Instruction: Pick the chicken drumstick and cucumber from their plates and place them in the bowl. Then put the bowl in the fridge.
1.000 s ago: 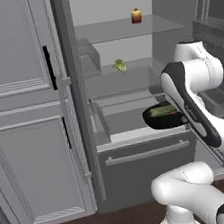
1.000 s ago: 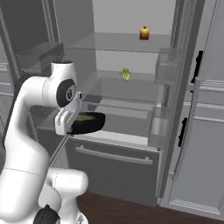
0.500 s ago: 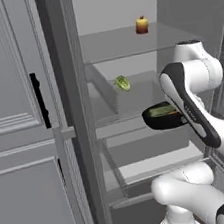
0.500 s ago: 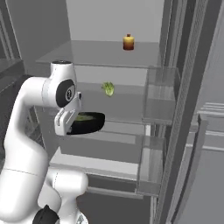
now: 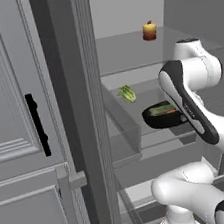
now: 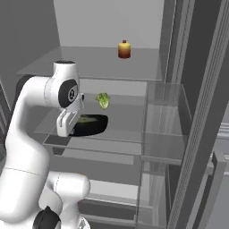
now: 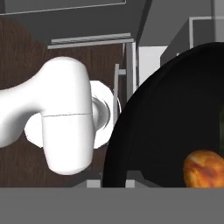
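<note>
We see the black bowl [image 5: 162,117] held up in front of the open fridge [image 5: 125,46], level with the middle glass shelf [image 6: 120,134] and just at its front edge. From the base views we cannot tell whether its underside touches the glass or hangs just above it. The gripper [image 5: 186,118] sits at the bowl's rim on the arm side, mostly hidden behind the forearm in the left base view. In the right base view the gripper [image 6: 67,127] hangs under the wrist, right against the bowl [image 6: 89,124]. The jaws are closed, pinched on the bowl's rim.

Inside the bowl we make out the cucumber [image 5: 159,110] as a green strip, with a bit of orange beside it that is the chicken drumstick [image 5: 170,111]. In the hand view the bowl [image 7: 166,122] takes up the right side as a big black curve, and the fat end of the chicken drumstick [image 7: 203,168] lies low in it. A thin green edge at the far right is too cropped to call.

A leafy green vegetable [image 5: 127,93] lies on the shelf behind the bowl, apart from it. A small orange jar with a dark lid [image 5: 149,30] stands on the upper shelf [image 6: 89,62], toward the back. A cabinet door [image 5: 19,122] with its black handle [image 5: 37,124] stands at the left of the left base view.
</note>
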